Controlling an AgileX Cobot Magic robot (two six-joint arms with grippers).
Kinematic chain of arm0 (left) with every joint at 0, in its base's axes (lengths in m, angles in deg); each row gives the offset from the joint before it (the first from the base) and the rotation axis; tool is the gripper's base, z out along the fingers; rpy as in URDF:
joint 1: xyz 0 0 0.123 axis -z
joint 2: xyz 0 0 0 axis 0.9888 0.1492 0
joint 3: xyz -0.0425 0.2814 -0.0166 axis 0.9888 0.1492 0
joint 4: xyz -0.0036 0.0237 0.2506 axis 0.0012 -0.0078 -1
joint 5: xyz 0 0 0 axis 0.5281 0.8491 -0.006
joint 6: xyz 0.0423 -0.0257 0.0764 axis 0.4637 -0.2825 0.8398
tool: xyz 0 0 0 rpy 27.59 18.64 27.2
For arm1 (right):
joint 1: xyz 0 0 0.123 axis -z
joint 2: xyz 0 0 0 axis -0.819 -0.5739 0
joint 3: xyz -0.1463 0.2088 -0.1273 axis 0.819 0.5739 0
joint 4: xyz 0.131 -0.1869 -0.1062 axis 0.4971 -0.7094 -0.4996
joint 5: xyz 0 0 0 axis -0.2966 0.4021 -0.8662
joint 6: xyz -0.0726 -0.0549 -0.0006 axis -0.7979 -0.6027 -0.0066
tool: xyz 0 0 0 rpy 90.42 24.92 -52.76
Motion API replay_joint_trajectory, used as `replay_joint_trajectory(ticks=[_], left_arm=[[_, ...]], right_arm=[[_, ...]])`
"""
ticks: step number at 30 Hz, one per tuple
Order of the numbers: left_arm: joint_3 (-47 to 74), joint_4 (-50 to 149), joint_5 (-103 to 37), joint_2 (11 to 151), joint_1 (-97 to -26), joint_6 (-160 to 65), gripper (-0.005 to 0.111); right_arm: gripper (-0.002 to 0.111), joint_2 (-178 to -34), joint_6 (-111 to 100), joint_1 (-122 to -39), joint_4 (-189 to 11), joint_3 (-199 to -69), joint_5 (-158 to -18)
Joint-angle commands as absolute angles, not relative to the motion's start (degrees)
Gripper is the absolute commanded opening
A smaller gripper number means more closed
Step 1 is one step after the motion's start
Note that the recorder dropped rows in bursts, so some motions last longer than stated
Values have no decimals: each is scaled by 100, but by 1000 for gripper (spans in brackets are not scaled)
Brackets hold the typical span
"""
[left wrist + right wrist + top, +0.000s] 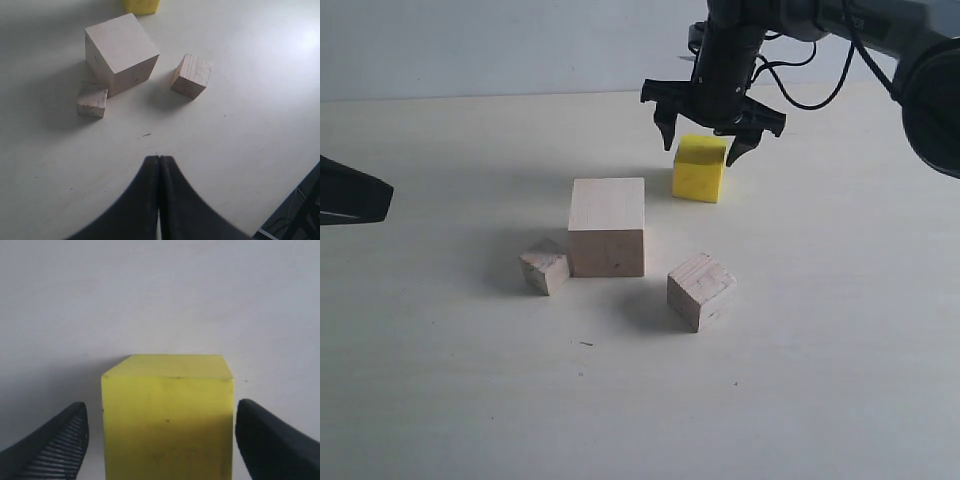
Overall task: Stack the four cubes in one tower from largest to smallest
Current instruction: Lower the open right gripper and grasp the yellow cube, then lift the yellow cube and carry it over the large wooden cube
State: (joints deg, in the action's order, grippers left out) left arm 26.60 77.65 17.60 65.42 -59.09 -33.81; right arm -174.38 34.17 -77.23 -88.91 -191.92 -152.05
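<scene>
Tabletop (820,400) bears yellow cube (700,172), right end effector (701,152) astride

Bright yellow cube (700,170); pale wood, faint grain on large cube (607,238), medium cube (700,290), small cube (545,268); creamy table (820,390), black fingers (55,445).

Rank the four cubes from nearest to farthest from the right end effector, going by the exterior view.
1. The yellow cube, at the back, just below the right end effector.
2. The large wood cube, in the middle.
3. The medium wood cube, front right.
4. The small wood cube, front left.
</scene>
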Motion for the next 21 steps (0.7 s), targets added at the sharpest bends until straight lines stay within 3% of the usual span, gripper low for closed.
replay_joint_trajectory(ticks=[1,4,13,21], left_arm=[[2683,7764,1728,6509,-5894,-3388,0],[2683,7764,1728,6509,-5894,-3388,0],[2683,7758,1705,6509,-5894,-3379,0],[2683,7758,1693,6509,-5894,-3379,0]], right_arm=[[70,-17425,3335,-7701,-8983,-19252,-15171],[57,-17425,3206,-7701,-8983,-19252,-15213],[1,-17254,2622,-7701,-8970,-19252,-15494],[0,-16549,2013,-7701,-8931,-19252,-15800]])
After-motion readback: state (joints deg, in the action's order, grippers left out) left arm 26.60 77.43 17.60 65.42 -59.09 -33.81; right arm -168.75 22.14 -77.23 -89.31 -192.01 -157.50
